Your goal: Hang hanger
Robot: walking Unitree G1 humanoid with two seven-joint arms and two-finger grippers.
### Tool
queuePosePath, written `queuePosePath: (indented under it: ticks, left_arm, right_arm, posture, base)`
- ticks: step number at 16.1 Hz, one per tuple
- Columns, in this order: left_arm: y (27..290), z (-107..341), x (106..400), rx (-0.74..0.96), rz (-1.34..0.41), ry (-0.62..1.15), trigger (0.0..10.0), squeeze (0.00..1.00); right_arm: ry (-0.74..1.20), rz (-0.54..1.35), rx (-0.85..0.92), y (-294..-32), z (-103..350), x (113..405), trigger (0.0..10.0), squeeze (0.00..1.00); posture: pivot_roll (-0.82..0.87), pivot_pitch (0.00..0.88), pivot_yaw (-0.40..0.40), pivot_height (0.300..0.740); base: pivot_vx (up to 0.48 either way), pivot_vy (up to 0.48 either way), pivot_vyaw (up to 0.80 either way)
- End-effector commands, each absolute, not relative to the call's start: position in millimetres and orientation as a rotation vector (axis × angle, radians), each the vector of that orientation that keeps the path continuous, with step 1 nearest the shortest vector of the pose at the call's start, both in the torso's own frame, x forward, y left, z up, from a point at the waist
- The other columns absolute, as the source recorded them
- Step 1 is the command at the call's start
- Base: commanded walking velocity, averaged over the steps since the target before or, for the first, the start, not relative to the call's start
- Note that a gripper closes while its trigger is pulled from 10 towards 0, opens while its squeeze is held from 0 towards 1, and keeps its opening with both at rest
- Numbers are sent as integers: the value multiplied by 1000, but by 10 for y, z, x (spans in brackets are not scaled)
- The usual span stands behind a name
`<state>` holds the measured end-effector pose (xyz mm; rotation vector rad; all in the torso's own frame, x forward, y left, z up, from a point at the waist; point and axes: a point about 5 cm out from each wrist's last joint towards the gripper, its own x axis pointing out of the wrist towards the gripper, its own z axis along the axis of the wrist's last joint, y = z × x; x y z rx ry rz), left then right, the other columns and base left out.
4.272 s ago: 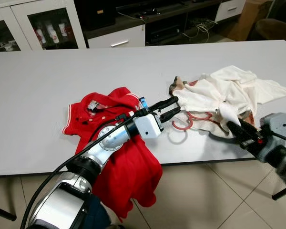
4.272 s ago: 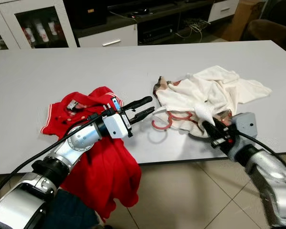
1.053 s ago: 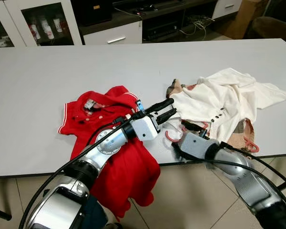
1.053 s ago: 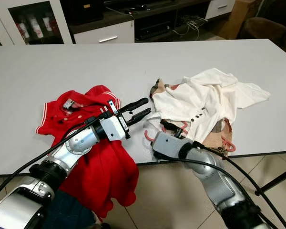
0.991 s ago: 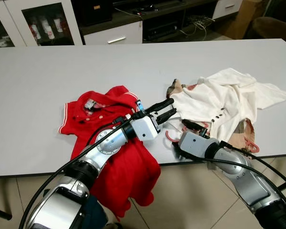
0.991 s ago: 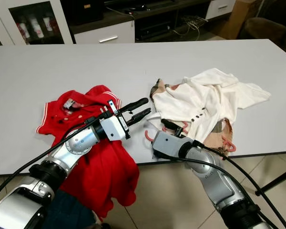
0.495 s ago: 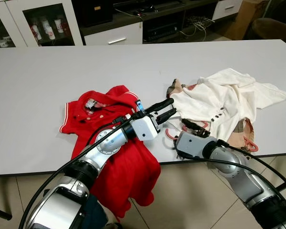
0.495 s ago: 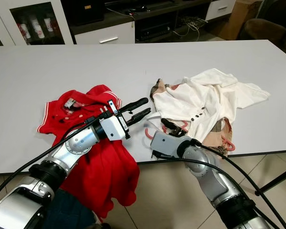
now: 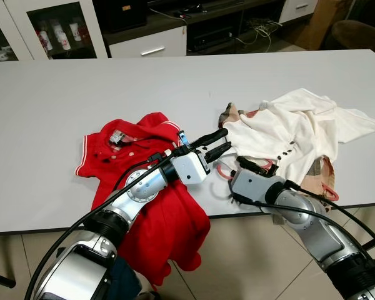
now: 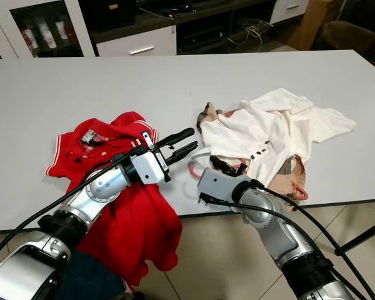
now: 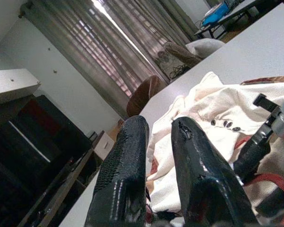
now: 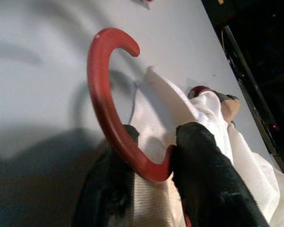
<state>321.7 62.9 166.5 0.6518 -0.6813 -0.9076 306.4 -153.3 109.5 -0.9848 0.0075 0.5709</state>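
Grey desk (image 9: 62, 94) carries the red hanger (image 12: 109, 104) at the cream shirt's (image 9: 294, 125) near edge, hook curving toward nine o'clock, clenched in the right end effector (image 12: 154, 163), while the left end effector (image 9: 217, 142) hovers released just beside, at nine o'clock.

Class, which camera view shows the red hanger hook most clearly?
The right wrist view: the red hanger hook curves large over the table, pinched by the right gripper. Both eye views show it small beside the white shirt; the left wrist view catches a red sliver.
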Motion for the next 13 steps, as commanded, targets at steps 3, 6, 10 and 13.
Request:
queuePosePath:
  ticks: [3,6,10,13]
  left_arm:
    - [615,1715,3217,658,-911,-700,10000,0]
    - [613,1718,3218,657,-910,-703,10000,0]
    - [621,1736,3235,630,-892,-699,10000,0]
    - [648,1795,3278,556,-838,-695,10000,0]
  right_arm:
    - [-28,528,-879,-1621,1234,3089,0,0]
    - [-26,493,-774,-1714,1287,3092,0,0]
    - [-50,404,-511,-1863,1445,3121,0,0]
    - [-103,328,-349,-1974,1620,3168,0,0]
  posture:
    - [16,107,49,740]
    - [13,106,50,740]
    - [12,103,50,740]
    - [10,100,50,740]
  base:
    - [0,0,0]
    - [0,0,0]
    - [0,0,0]
    - [0,0,0]
